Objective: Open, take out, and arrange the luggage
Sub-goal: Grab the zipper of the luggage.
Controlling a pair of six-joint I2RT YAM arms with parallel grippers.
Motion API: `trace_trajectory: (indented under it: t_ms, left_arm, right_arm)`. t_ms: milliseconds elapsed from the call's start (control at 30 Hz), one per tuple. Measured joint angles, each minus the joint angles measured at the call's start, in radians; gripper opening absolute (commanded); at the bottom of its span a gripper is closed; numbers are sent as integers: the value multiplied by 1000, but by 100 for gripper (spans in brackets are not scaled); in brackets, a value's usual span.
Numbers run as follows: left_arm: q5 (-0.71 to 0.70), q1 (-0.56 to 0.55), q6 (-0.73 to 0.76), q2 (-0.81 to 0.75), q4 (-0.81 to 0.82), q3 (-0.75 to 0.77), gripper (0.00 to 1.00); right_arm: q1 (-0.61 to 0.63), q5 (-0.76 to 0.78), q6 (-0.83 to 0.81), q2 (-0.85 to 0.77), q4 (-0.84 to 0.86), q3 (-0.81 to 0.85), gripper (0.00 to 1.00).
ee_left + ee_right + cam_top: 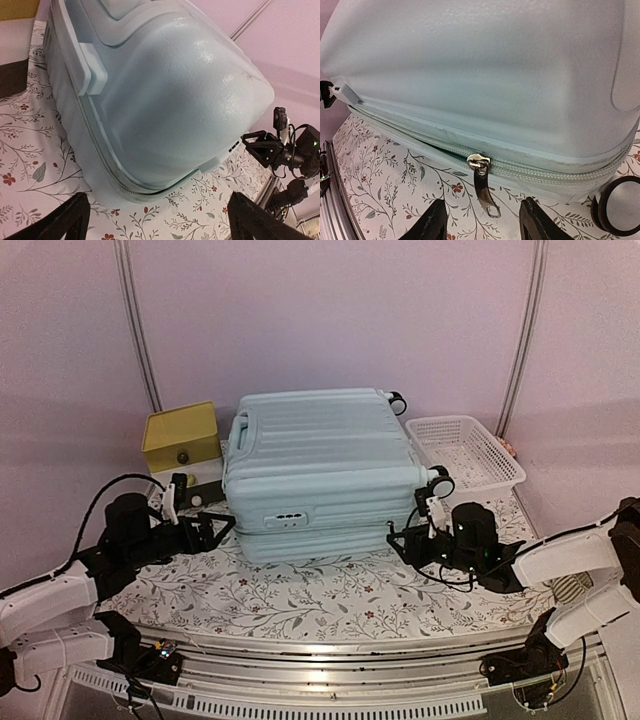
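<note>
1. Nearest the right wrist camera, the right gripper (485,222) is seen half open. Its fingers sit either side of the hanging zipper pull (484,192), not clamped on it.
2. The suitcase (320,455) lies flat and shut on the table (330,595), between both arms.
3. The left gripper (160,222) is spread wide and empty beside the case's corner.
4. Should the jaws be closed too low, the thin pull could be missed or slip out. Unbraced, the case could be dragged sideways by the zip.

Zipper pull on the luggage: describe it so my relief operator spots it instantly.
Start at the big mint-blue luggage on the floral table. Along its zip seam, at the near right corner by a black wheel, hangs a small silver zipper pull, the only shiny dangling piece on the pale shell.
</note>
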Motion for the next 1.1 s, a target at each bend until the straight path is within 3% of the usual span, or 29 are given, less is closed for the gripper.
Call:
trace_trajectory:
  t_ms: [367,567,800,1100]
  left_arm:
    - [-2,0,3,-29,0,-1,98]
    - [-5,0,11,-31,-1,-1,98]
    - [-11,0,19,-42,-7,-1,98]
    - [-18,0,29,-50,-16,-1,98]
  right_arm:
    - [-64,-80,90,85,105,2,49]
    - [-76,-149,126,146,185,1,38]
    - [-77,-161,162,161,230,0,5]
    - [-78,-151,173,107,194,-7,2]
